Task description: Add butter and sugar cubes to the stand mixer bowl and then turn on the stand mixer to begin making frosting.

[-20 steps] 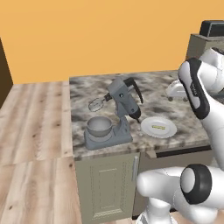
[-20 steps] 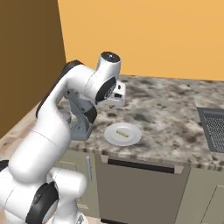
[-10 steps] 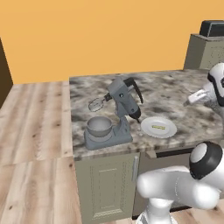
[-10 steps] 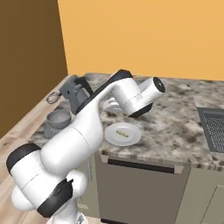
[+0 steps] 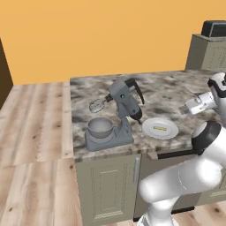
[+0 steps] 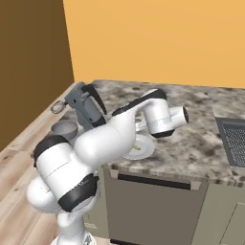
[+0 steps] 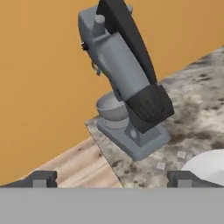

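Note:
The grey stand mixer (image 5: 122,106) stands at the counter's left end with its head tilted up and the whisk raised. The stand mixer bowl (image 5: 100,127) sits on its base, and I cannot tell from here what is in it. A yellow stick of butter (image 5: 160,128) lies on a white plate (image 5: 150,124) just right of the mixer. In the hand view two small pale sugar cubes (image 7: 181,154) rest on the counter between the mixer (image 7: 127,78) and the plate (image 7: 210,164). My gripper (image 7: 113,179) is open and holds nothing. It hovers right of the plate, facing the mixer.
The marbled counter (image 5: 167,95) ends just left of the mixer, with wooden floor (image 5: 35,119) beyond. A dark gridded panel (image 6: 233,141) is set into the counter at the right. A dark appliance (image 5: 214,28) sits on a tall cabinet at the far right.
The arm has swung from above the plate out to the right, and the hand has turned back toward the mixer. The gripper has stayed open. Mixer, bowl and plate have not moved.

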Available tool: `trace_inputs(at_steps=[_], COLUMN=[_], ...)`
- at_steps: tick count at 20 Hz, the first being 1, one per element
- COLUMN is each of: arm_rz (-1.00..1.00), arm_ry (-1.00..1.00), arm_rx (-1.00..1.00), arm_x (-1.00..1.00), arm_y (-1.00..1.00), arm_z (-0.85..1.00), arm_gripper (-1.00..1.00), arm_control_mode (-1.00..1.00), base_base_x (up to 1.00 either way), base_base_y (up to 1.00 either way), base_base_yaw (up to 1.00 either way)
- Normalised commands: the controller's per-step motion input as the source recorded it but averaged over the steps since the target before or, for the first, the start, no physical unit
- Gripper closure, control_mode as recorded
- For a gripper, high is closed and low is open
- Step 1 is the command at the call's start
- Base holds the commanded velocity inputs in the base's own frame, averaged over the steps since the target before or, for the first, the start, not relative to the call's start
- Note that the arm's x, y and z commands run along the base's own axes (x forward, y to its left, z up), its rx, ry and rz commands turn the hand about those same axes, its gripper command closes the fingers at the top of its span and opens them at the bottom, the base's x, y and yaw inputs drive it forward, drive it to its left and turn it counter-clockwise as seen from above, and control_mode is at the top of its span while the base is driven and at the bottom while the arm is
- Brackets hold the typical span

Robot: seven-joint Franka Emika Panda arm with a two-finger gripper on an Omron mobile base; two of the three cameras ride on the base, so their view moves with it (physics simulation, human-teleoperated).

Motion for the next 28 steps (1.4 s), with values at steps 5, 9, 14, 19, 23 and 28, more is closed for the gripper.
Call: trace_inputs(at_steps=[5, 9, 14, 19, 23, 28], arm_rz=[0.3, 0.25, 0.16, 0.02, -0.01, -0.1], arm_ry=[-0.16, -0.15, -0.09, -0.01, 0.0, 0.0], arm_rx=[0.0, 0.0, 0.0, 0.0, 0.0, 0.0], arm_x=[0.33, 0.13, 0.03, 0.09, 0.2, 0.21], arm_y=[0.08, 0.17, 0.13, 0.08, 0.0, 0.0], arm_z=[-0.27, -0.16, -0.27, -0.31, -0.29, -0.25], arm_gripper=[-1.0, -1.0, -1.0, -1.0, -1.0, -1.0], arm_control_mode=[-1.0, -1.0, -1.0, -1.0, -1.0, -1.0], base_base_x=[0.0, 0.0, 0.0, 0.0, 0.0, 0.0], base_base_y=[0.0, 0.0, 0.0, 0.0, 0.0, 0.0], base_base_yaw=[0.0, 0.0, 0.0, 0.0, 0.0, 0.0])
